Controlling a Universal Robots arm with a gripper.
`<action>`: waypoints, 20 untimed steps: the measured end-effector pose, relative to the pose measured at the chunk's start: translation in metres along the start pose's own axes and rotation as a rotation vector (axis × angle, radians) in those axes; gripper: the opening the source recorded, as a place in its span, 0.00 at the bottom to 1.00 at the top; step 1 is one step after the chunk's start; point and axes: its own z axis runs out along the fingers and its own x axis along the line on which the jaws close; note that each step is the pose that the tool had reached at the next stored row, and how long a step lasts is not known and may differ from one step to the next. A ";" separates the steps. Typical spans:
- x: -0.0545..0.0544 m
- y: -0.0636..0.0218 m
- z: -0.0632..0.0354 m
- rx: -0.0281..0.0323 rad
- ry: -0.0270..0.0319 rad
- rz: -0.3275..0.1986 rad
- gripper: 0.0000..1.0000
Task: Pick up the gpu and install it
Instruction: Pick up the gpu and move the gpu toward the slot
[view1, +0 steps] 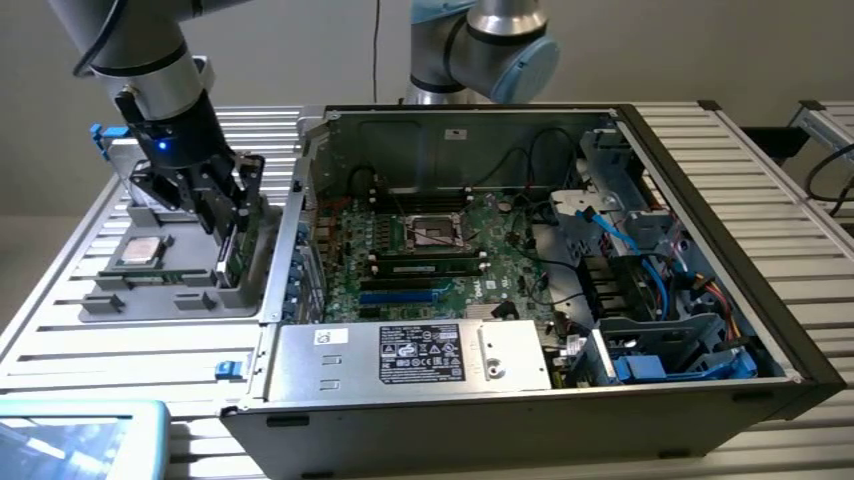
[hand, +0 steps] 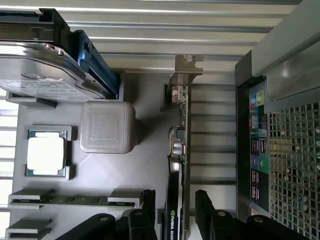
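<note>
Gripper (hand: 175, 196) fingers stand apart astride the upright gpu (hand: 180, 125) in its tray (hand: 150, 165), exterior view's left; an even squeeze on both faces seems wisest.

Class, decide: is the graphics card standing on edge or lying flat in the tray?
Standing on edge: the graphics card rises thin from the tray, the open gripper straddling it.

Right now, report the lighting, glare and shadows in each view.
Exterior view: the slatted table is brightly, evenly lit; the computer case interior is shaded; a blue light glows on the wrist above the end effector. Wrist view: glare whitens the hard drive top and the processor lid; the gpu sits in even light.
</note>
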 end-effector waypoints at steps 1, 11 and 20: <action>0.000 0.0000 0.0000 0.0001 0.0001 0.000 0.46; 0.000 0.0052 0.0086 0.0153 -0.0009 0.011 0.46; 0.000 0.0069 0.0199 0.0155 -0.0019 0.017 0.46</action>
